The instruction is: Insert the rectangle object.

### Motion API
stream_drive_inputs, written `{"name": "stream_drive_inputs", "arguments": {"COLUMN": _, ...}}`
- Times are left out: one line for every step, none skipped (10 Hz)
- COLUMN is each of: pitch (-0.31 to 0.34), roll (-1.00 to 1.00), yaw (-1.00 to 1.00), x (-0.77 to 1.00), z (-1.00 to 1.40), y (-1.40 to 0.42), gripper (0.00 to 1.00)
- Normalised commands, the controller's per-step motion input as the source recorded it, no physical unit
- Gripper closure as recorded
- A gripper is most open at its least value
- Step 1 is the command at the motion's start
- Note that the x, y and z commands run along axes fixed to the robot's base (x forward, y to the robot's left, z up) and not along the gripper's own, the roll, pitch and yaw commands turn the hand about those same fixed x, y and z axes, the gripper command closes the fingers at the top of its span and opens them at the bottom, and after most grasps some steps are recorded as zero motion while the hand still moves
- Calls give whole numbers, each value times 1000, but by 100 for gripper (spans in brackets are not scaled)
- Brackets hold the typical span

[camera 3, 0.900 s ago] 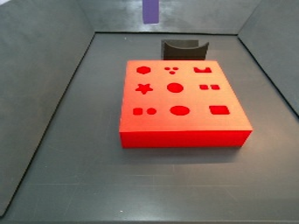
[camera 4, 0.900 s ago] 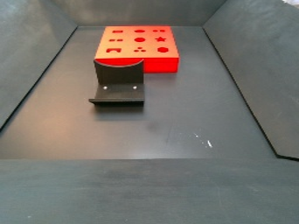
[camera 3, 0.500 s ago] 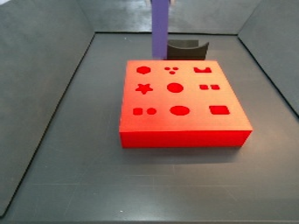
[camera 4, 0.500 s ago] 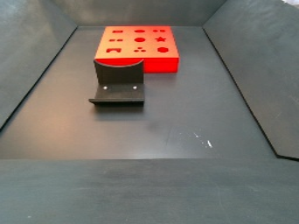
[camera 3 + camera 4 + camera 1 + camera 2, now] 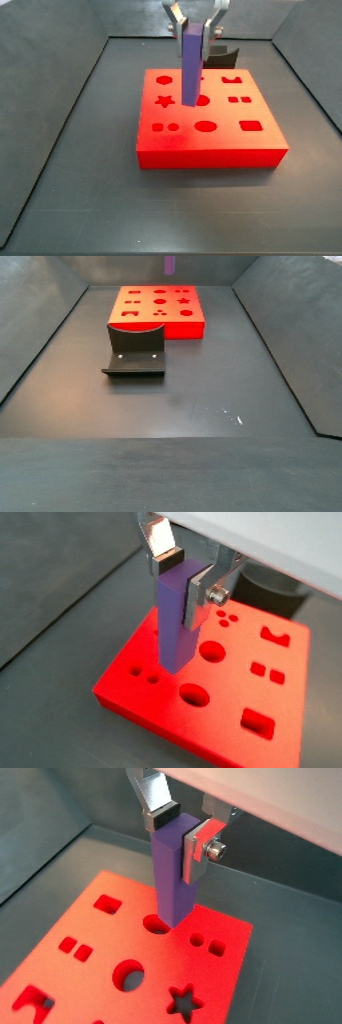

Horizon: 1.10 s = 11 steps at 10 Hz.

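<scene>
Lowered since before, the gripper (image 5: pixel 195 22) clamps the upright rectangle object (image 5: pixel 191 65) at twelve o'clock above the red block (image 5: pixel 207 118), fingers (image 5: pixel 201 584) closed on it.

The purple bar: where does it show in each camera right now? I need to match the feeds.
Wrist view: the purple bar hangs upright in the gripper, tip over the red block.
Wrist view: bar upright, tip at a round hole.
Side view: bar upright over the block's middle.
Side view: only a sliver at the top edge.
Shared landmark: the red block.
</scene>
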Motion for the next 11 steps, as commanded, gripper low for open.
{"name": "stream_drive_inputs", "arguments": {"pitch": 0, "roll": 0, "yaw": -894, "x": 169, "z": -349, "y": -40, "gripper": 100}}
{"name": "stream_drive_inputs", "arguments": {"pitch": 0, "roll": 0, "yaw": -951, "x": 97, "z": -397, "y": -3, "gripper": 100}}
{"name": "stream_drive_inputs", "arguments": {"pitch": 0, "roll": 16, "yaw": -957, "x": 69, "z": -451, "y": 0, "gripper": 100}}
{"name": "stream_drive_inputs", "arguments": {"pitch": 6, "roll": 0, "yaw": -894, "x": 111, "z": -337, "y": 0, "gripper": 100}}
{"name": "stream_drive_inputs", "arguments": {"pitch": 31, "roll": 0, "yaw": -871, "x": 137, "z": -103, "y": 0, "gripper": 100}}
{"name": "stream_drive_inputs", "arguments": {"pitch": 53, "roll": -56, "yaw": -851, "x": 157, "z": 0, "y": 0, "gripper": 100}}
{"name": "stream_drive_inputs", "arguments": {"pitch": 27, "roll": -153, "yaw": -934, "x": 106, "z": 137, "y": -63, "gripper": 100}}
{"name": "stream_drive_inputs", "arguments": {"pitch": 0, "roll": -139, "yaw": -983, "x": 54, "z": 91, "y": -60, "gripper": 100}}
{"name": "stream_drive_inputs", "arguments": {"pitch": 0, "roll": -120, "yaw": -997, "x": 46, "z": 51, "y": -60, "gripper": 100}}
{"name": "stream_drive_inputs", "arguments": {"pitch": 0, "roll": -107, "yaw": -969, "x": 83, "z": 9, "y": -60, "gripper": 100}}
{"name": "stream_drive_inputs", "arguments": {"pitch": 0, "roll": -70, "yaw": -900, "x": 169, "z": 0, "y": -60, "gripper": 100}}
